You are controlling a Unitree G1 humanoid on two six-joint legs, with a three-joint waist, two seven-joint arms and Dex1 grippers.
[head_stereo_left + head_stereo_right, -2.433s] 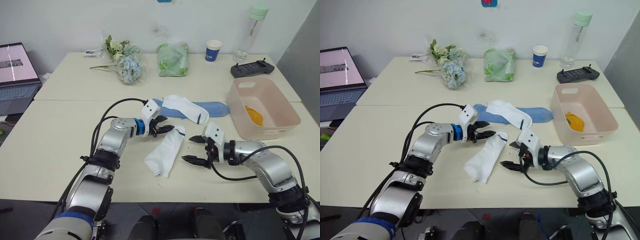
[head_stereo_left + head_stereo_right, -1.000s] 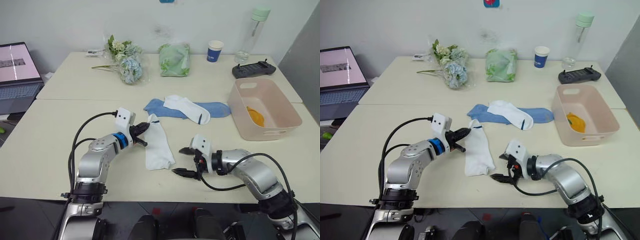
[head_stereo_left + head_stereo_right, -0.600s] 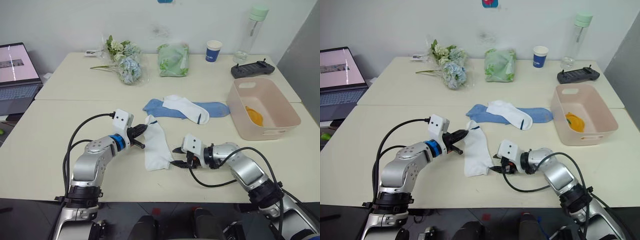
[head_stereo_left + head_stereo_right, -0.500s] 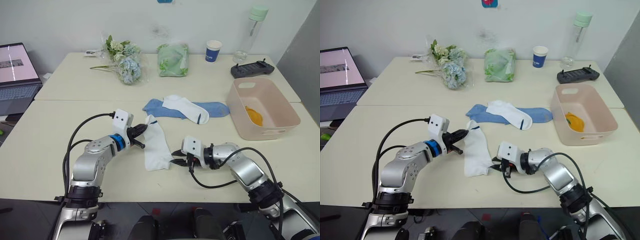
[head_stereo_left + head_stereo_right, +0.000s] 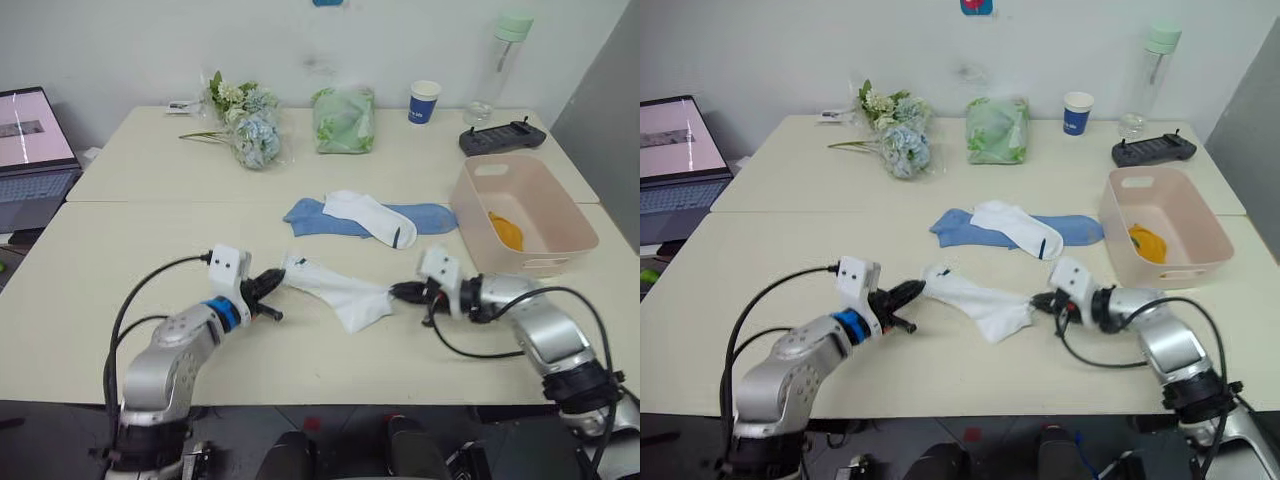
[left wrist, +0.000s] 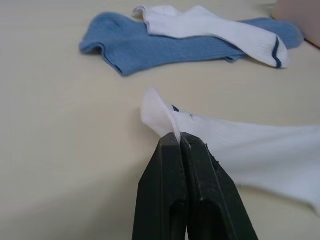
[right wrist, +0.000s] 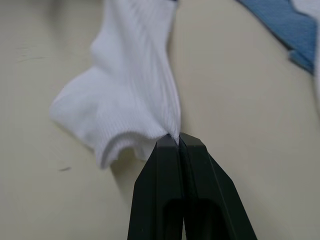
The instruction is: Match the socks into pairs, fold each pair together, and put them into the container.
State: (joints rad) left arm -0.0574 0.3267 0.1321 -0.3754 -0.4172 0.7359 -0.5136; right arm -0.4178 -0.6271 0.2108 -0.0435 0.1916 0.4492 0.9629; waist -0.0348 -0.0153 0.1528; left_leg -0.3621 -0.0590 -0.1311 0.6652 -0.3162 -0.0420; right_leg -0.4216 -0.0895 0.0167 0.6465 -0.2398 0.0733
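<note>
A white sock lies stretched across the near table between both grippers. My left gripper is shut on its toe end. My right gripper is shut on its cuff end. Farther back, another white sock lies on top of light blue socks. The pink container stands at the right with a mustard-yellow sock inside.
At the back of the table are a bunch of flowers, a green cloth bundle, a blue-and-white paper cup, a clear bottle and a black controller. A laptop sits at the far left.
My right gripper has shut on the sock's cuff end and pulled it to the right. The sock now lies crosswise between both grippers instead of lengthwise.
</note>
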